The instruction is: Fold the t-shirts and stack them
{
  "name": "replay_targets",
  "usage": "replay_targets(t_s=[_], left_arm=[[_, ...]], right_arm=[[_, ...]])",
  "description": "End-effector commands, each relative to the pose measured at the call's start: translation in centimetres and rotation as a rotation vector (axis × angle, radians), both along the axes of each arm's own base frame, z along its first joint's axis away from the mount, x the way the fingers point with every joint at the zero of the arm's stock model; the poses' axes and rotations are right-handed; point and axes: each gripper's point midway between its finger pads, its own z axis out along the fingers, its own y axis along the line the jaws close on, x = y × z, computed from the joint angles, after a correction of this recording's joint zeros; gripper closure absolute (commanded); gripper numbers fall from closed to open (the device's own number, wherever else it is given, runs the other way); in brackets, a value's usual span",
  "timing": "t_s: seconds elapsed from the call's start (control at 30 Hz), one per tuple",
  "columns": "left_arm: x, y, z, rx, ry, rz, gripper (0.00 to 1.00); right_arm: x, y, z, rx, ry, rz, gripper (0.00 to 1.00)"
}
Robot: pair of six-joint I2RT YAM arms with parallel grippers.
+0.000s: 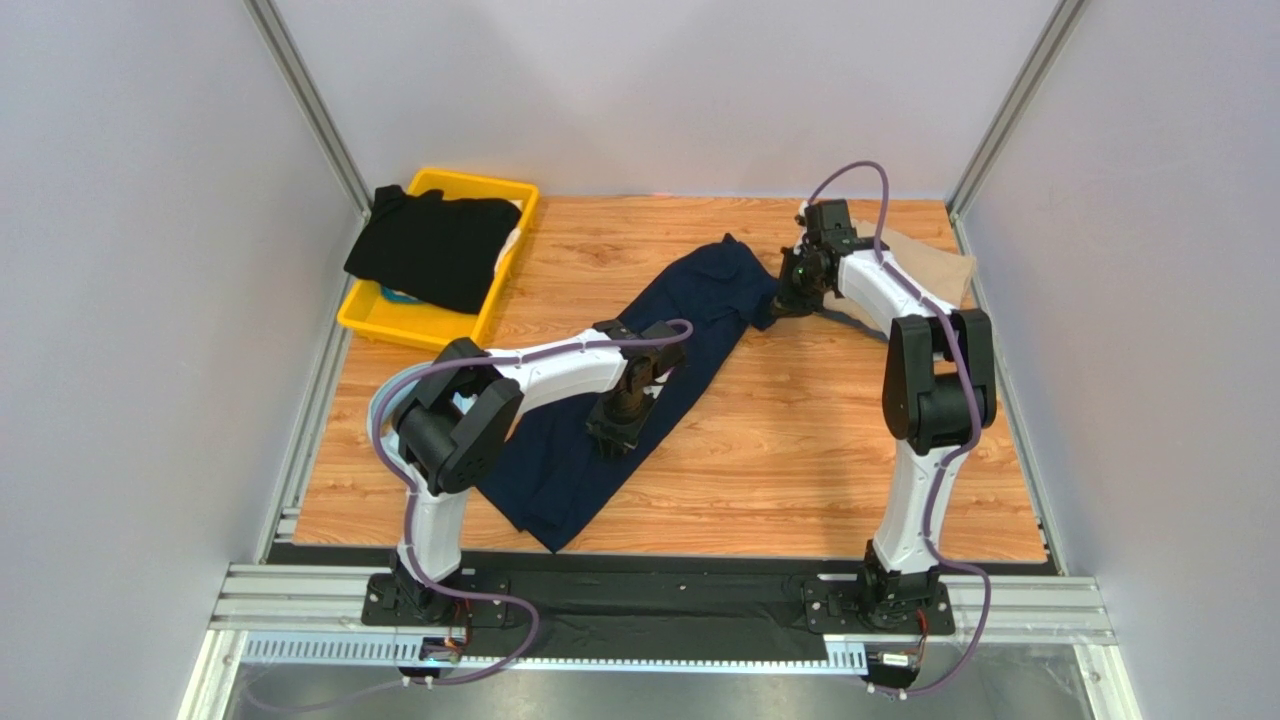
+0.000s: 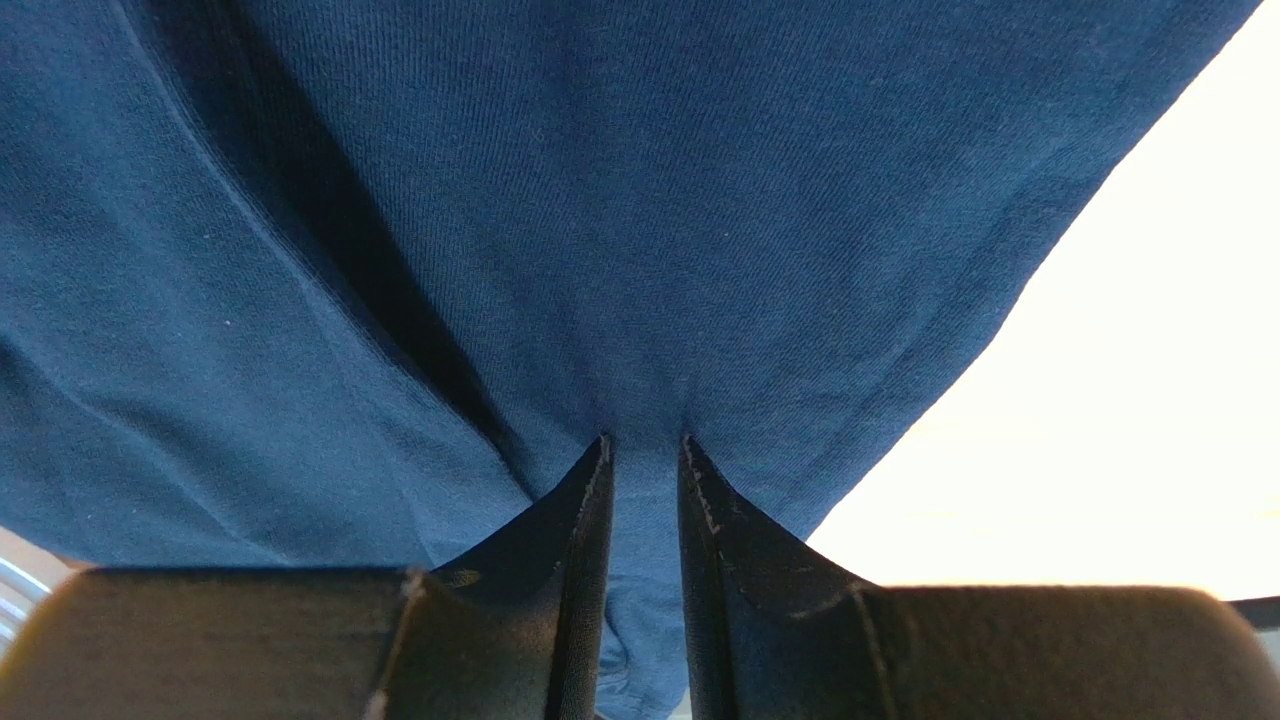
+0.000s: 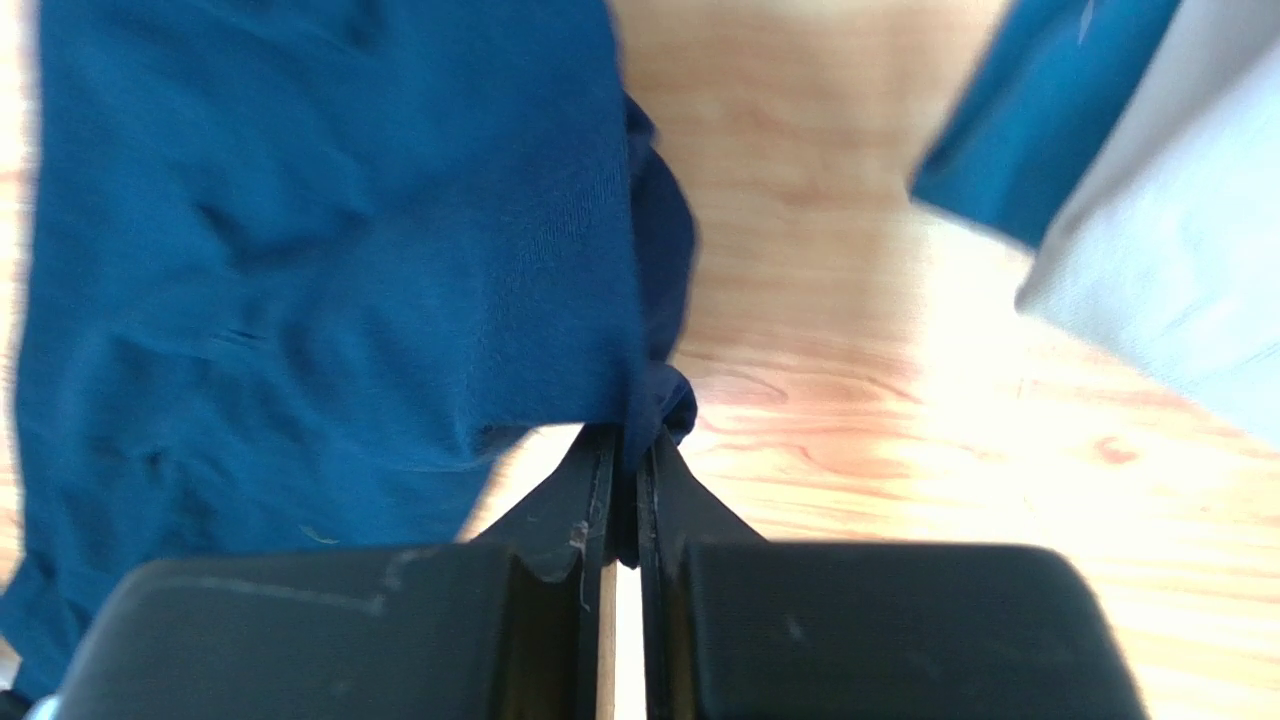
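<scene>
1. Pale grey wall panels [image 1: 150,300] close in a wood-grain tabletop [image 1: 842,450] edged by metal rails.
2. A shallow yellow plastic bin [image 1: 371,321] sits well beyond and to the left of the fingers of the left gripper [image 1: 616,432]. A crumpled black cloth t-shirt [image 1: 436,248] fills the bin and hangs over its rim.
3. A long dark navy cloth t-shirt [image 1: 559,483] lies diagonally across the tabletop, stretched from one pair of fingers to the other.
4. The left gripper is slightly open over the navy shirt's middle, and the cloth fans out past its tips.
5. The right gripper [image 3: 628,450] has its fingers pressed together, pinching a bunched corner of the navy shirt's far end.
6. A tan cloth t-shirt [image 1: 947,270] lies just to the right of the right fingers, partly hidden by that arm.
</scene>
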Motion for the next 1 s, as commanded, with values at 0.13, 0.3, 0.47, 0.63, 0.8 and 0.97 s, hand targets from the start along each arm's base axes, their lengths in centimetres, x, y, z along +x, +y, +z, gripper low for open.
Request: replay_targets(t_s=[0.13,0.3,0.47,0.63,0.8,0.97], left_arm=[[-3.6,0.2,-3.4,-0.027,0.147,0.026,0.71],[-4.8,0.7,-3.6,-0.034,0.176,0.038,0.71],[-5.5,1.6,-3.6,-0.024,0.183,0.027,0.71],[-5.7,1.7,-3.4,-0.032,0.182,0.025,0.71],[-5.8,1.8,-3.0,-0.038,0.175,0.023,0.72],[-5.7,2.1,-2.6,-0.034,0.157,0.031,0.72]], right_arm=[[4.1,0.4,5.3,-0.024,-0.130,0.013,1.00],[6.4,0.5,6.3,-0.029,-0.151,0.004,1.00],[8.3,0.3,6.6,-0.055,-0.160,0.000,1.00],[9.6,0.2,6.3,-0.068,-0.142,-0.017,0.74],[10.7,0.2,7.4,-0.067,-0.178,-0.039,0.61],[11.0,-0.9,8.5,-0.116,-0.209,-0.073,0.56]])
